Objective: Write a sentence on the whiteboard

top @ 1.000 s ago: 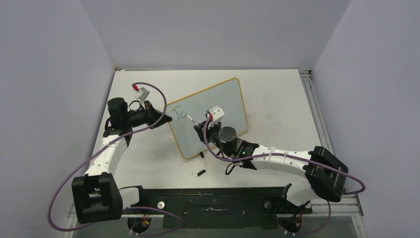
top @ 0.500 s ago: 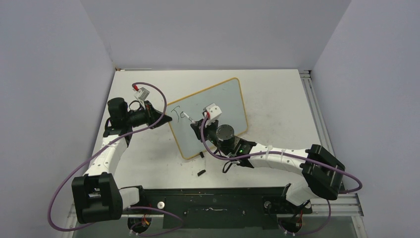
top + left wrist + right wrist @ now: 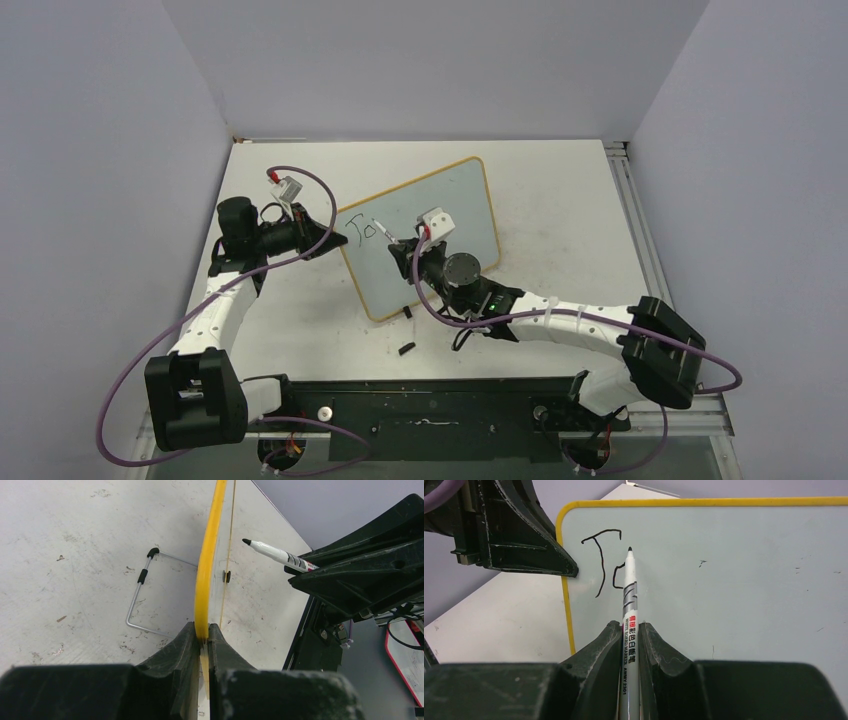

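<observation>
The whiteboard (image 3: 440,215) stands tilted on the table, with a yellow frame (image 3: 207,565) and a pale glossy face (image 3: 734,580). My left gripper (image 3: 201,628) is shut on the frame's left edge, seen from above at the left gripper (image 3: 333,238). My right gripper (image 3: 629,628) is shut on a white marker (image 3: 630,597), black tip towards the board. Of the sentence (image 3: 601,560) I see a "T" and a partial second letter near the board's top left corner. The marker's tip sits just above and right of that second letter.
A small black cap (image 3: 405,349) lies on the table in front of the board. A black clip foot (image 3: 408,313) sits at the board's lower edge. A bent wire stand (image 3: 136,597) lies behind the board. A metal rail (image 3: 632,215) runs along the table's right side.
The right gripper has carried the marker tip up and around the second letter, whose stroke has grown. The left gripper and the board have not moved.
</observation>
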Tool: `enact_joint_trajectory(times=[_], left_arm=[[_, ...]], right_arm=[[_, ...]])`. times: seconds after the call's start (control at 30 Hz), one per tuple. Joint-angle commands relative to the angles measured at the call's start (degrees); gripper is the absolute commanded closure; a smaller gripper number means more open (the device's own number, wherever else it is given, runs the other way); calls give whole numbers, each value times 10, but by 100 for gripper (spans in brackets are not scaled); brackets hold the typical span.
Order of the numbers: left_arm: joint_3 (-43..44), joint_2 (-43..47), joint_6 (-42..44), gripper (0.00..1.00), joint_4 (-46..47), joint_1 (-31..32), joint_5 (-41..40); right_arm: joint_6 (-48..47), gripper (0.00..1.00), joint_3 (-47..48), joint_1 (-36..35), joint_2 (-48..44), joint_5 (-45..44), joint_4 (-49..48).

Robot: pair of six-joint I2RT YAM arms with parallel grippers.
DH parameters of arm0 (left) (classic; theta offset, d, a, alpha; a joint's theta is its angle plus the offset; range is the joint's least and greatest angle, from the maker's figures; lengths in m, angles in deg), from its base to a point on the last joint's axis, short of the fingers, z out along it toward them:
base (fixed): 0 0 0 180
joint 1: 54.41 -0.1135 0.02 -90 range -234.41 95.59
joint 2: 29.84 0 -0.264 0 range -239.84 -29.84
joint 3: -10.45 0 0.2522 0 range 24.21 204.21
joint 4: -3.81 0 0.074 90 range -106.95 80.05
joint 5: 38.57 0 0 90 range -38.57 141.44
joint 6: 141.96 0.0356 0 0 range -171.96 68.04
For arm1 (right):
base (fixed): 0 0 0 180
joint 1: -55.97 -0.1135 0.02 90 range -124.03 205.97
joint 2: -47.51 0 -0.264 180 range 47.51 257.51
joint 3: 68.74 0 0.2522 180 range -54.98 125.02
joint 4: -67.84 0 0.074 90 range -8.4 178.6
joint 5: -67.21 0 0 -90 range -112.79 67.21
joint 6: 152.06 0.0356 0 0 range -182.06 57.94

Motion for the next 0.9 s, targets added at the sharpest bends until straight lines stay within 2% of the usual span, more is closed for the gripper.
enact_joint_trajectory(times=[0.0,0.4,0.87], left_arm=[[17,13,13,100,-1,-3,12],[18,12,12,100,1,-3,15],[16,15,11,100,2,-3,15]], right_arm=[[-7,95,11,-3,1,-14,-33],[-2,95,27,3,35,-6,-20],[8,95,-15,3,11,-30,-5]])
